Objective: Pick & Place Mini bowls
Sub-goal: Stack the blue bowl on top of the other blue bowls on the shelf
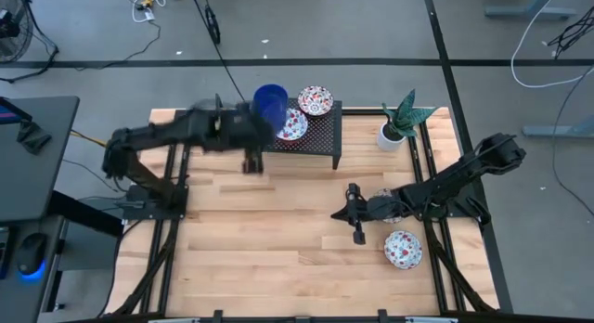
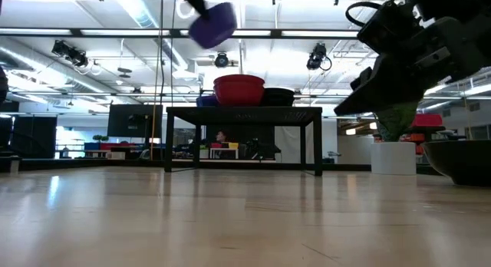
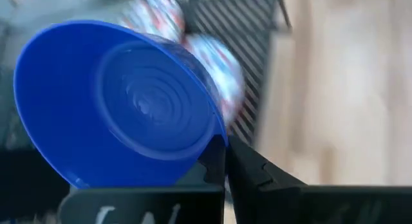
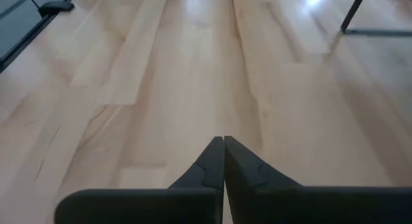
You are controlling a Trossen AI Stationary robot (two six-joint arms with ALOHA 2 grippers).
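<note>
A glossy blue mini bowl (image 1: 269, 102) is held up by my left gripper (image 3: 225, 141) over the left end of a black perforated rack (image 1: 320, 137) at the table's far side; in the low view the blue bowl (image 2: 212, 23) hangs high above the rack (image 2: 242, 112). Two white floral bowls (image 1: 292, 125) (image 1: 315, 100) sit on the rack top. Another floral bowl (image 1: 403, 249) rests on the table near the right edge. My right gripper (image 1: 355, 216) is shut and touches nothing, low over the bare wood (image 4: 223, 143) right of centre. My left gripper pinches the blue bowl by its rim (image 3: 215, 137), the fingers closed on the wall at one edge. The bowl is lifted clear above the rack and tipped on its side, its hollow (image 3: 145, 102) facing back toward the wrist camera.
A white pot with a green plant (image 1: 394, 128) stands on the table just right of the rack. Open wooden table (image 1: 269, 239) stretches in front of the rack. Beyond the left edge stands a dark desk (image 1: 32, 156).
</note>
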